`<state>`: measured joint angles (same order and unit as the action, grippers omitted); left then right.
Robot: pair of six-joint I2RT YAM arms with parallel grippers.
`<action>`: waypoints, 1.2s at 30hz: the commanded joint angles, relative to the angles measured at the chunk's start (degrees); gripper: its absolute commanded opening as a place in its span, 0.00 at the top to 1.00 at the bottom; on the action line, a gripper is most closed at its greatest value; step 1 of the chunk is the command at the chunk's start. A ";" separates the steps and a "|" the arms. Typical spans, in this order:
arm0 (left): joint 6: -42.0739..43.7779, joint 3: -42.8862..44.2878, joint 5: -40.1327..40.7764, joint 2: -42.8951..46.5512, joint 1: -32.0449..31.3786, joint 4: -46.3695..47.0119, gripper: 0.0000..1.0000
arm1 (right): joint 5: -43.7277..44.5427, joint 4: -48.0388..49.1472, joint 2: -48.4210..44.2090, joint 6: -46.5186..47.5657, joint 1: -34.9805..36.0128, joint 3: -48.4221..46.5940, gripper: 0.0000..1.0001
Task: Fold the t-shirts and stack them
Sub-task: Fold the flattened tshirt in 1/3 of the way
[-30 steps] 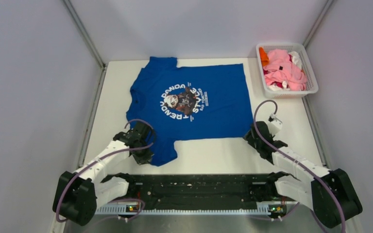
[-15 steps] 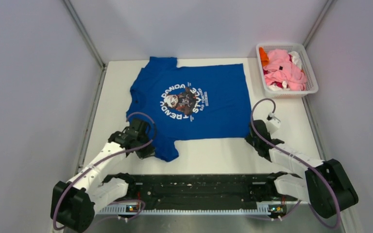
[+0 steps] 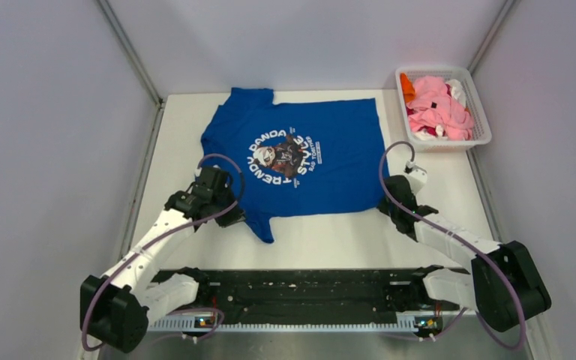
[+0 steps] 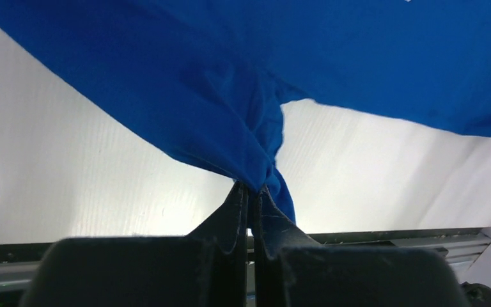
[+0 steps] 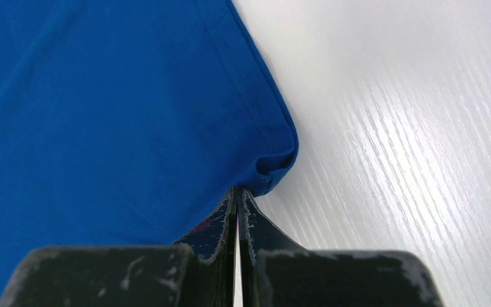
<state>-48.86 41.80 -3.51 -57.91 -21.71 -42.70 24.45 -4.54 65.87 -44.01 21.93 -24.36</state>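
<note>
Blue t-shirt (image 3: 330, 172): royal blue, plain exc. round front print (image 3: 285, 156), i.e. white lettering in a ring w/ white and dark panda motif at ctr.
Basket (image 3: 450, 143): white lattice.
Contents: pink t-shirts (image 3: 439, 111) dominant. Orange t-shirt (image 3: 407, 87) at left edge. White t-shirt (image 3: 457, 90) at far right. Red t-shirt (image 3: 426, 130) shows as small bits, near side.
Table (image 3: 345, 238): white, faint grain streaks.
Left gripper (image 4: 252, 190) and right gripper (image 5: 238, 195): black, right w/ pale scuffs.
Left arm (image 3: 154, 244) and right arm (image 3: 454, 238): white links, black joints.
Cables (image 3: 221, 160): purple.
Walls (image 3: 45, 150): pale grey.
</note>
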 commanded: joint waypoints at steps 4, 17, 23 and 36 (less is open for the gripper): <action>1.64 10.83 1.09 -6.57 3.32 5.52 1.00 | -1.10 3.66 2.77 6.57 -0.53 -7.10 1.00; 4.31 29.43 -0.60 -22.53 13.44 2.37 1.00 | 5.66 1.23 13.10 13.99 -1.12 -23.11 1.00; 5.42 39.22 1.83 -30.37 15.39 -1.80 1.00 | 4.04 3.20 18.08 17.24 -3.53 -29.07 1.00; 6.33 58.96 0.42 -51.82 18.52 -4.15 1.00 | -0.49 7.64 34.42 22.30 -7.28 -41.79 1.00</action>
<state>-43.33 95.20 -3.44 -106.19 -4.43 -46.68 25.15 -0.14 96.79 -24.14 16.27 -60.62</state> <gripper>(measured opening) 0.025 0.003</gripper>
